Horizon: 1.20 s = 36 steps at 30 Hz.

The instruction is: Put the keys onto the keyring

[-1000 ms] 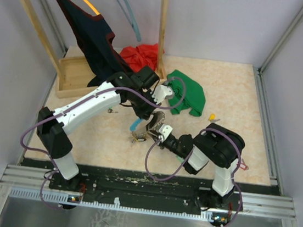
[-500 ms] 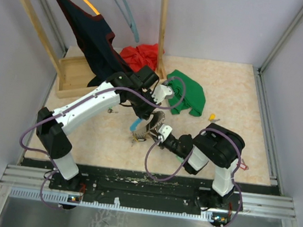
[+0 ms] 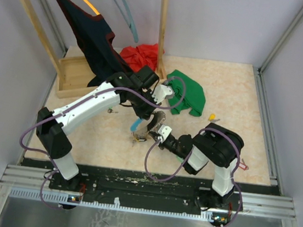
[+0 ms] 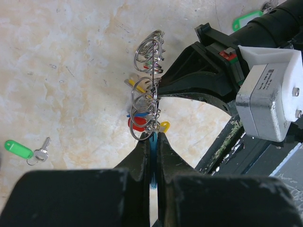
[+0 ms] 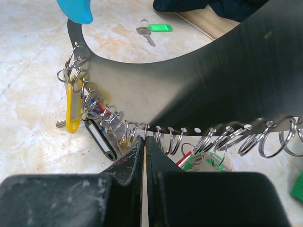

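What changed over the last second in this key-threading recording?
The right gripper closed its jaws, apparently pinching the wire of the keyring. Seen from above, its arm barely shifted. Unchanged: the left gripper stays shut on the keyring's light-blue segment, the left arm holds its pose, and the green cloth lies where it was.

left arm (image 3: 88,108) stretches forward and to the right, wrist bent downward, left gripper (image 4: 152,137) with fingers pinched almost together; right arm (image 3: 216,146) folded low, forearm pointing left, right gripper (image 5: 144,141) fingers pressed tip to tip, just beside the left one
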{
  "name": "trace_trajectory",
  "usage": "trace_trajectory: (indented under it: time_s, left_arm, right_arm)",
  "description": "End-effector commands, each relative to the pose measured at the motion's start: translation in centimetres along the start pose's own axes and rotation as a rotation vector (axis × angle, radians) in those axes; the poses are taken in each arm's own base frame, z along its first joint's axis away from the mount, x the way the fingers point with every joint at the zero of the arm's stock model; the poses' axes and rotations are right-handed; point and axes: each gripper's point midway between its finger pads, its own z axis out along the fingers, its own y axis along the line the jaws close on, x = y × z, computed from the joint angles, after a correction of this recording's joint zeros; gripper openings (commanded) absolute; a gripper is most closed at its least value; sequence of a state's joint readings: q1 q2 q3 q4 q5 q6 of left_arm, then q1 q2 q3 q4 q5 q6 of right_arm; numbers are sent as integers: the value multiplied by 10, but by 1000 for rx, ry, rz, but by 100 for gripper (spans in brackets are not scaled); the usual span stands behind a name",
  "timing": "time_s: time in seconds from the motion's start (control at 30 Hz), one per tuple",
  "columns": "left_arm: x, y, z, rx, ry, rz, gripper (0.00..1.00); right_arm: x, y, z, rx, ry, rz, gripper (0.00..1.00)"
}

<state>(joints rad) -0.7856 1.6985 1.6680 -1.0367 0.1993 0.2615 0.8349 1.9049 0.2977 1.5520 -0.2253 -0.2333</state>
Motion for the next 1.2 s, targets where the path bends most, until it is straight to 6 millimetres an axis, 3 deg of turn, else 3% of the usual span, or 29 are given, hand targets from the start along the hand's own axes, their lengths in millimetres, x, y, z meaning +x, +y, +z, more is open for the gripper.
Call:
trace_trajectory:
  time_s: [0.0, 0.47, 0.67, 0.93, 1.17]
  left_arm:
    - [-11, -3, -15, -15, -73, -5, 0]
    - [-1, 23, -8, 1, -262, -205, 8]
    - [6, 36, -7, 58, -411, -311, 21]
    - [27, 50, 18, 59, -501, -459, 40]
    - [63, 66, 42, 47, -578, -625, 53]
  right_arm:
    - [-56, -7, 6, 22, -204, -56, 0]
    - [-75, 4, -10, -41, -251, -100, 0]
    - [-85, 5, -11, -59, -281, -103, 0]
    - [-96, -6, -12, -55, -313, -63, 0]
    - [-93, -16, -10, -54, -282, -46, 0]
